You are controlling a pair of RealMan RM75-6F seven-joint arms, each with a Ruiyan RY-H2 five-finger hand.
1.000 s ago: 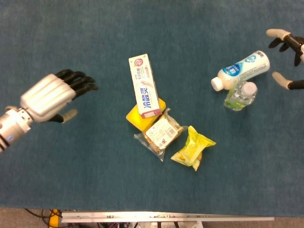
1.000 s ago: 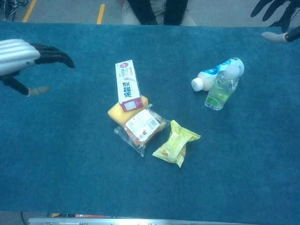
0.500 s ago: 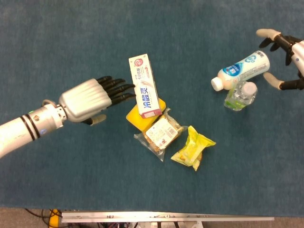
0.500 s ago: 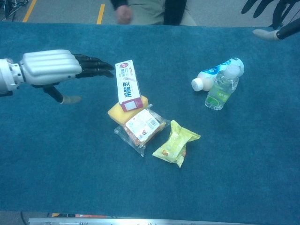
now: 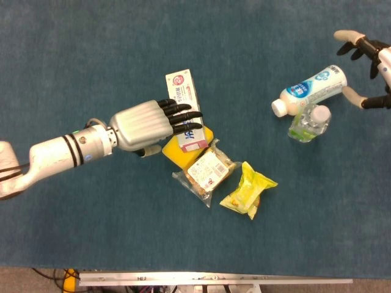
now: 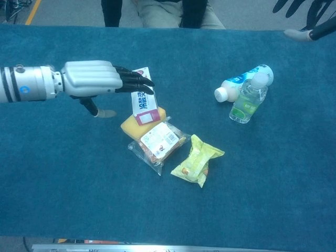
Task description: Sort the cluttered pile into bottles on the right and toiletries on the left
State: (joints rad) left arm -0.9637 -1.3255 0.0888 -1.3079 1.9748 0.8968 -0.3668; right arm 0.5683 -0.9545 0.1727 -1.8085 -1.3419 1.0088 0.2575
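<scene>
A white toothpaste box [image 5: 181, 85] lies in the middle, its near end on a yellow sponge [image 5: 174, 151]. My left hand [image 5: 146, 125] reaches in from the left with its dark fingers [image 6: 134, 81] stretched flat over the box [image 6: 144, 107] and its thumb hanging apart on the near side; it holds nothing. At the right lie a white bottle [image 5: 311, 88] and a clear bottle [image 5: 310, 122], touching each other. My right hand [image 5: 377, 58] hovers spread just beyond the white bottle's base, at the frame edge, and shows in the chest view's top right corner [image 6: 317, 13].
A clear snack packet [image 5: 208, 170] lies against the sponge's near side, and a yellow packet [image 5: 247, 190] sits to its right. Blue cloth [image 5: 91, 232] covers the table. A person's legs [image 6: 157, 10] show past the far edge.
My left hand has swept rightward from the left side until its fingers lie over the toothpaste box. The right hand shifted only slightly near the white bottle. No object has moved.
</scene>
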